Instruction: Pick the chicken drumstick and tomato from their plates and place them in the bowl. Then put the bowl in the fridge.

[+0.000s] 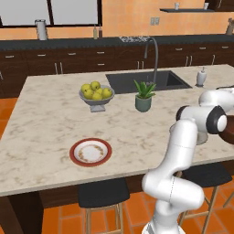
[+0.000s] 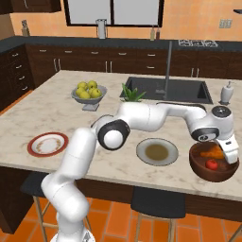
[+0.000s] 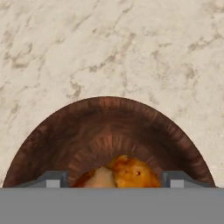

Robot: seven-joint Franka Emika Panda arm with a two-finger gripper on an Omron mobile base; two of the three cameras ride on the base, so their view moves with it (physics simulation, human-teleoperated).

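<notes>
Now your claw (image 2: 230, 156) hangs with its jaws spread wide and nothing between them, right over the near-right side of the wooden bowl (image 2: 212, 174), which sits on the marble worktop (image 2: 56, 111) just right of the emptied grey-rimmed plate (image 2: 157, 151). The chicken drumstick (image 2: 211, 152) and the tomato (image 2: 212, 164) both lie inside, so the next job, as I judge it, is taking the bowl itself. Straddle the rim with one finger inside and one outside, clear of the food, and close firmly before lifting it level toward the fridge.
</notes>
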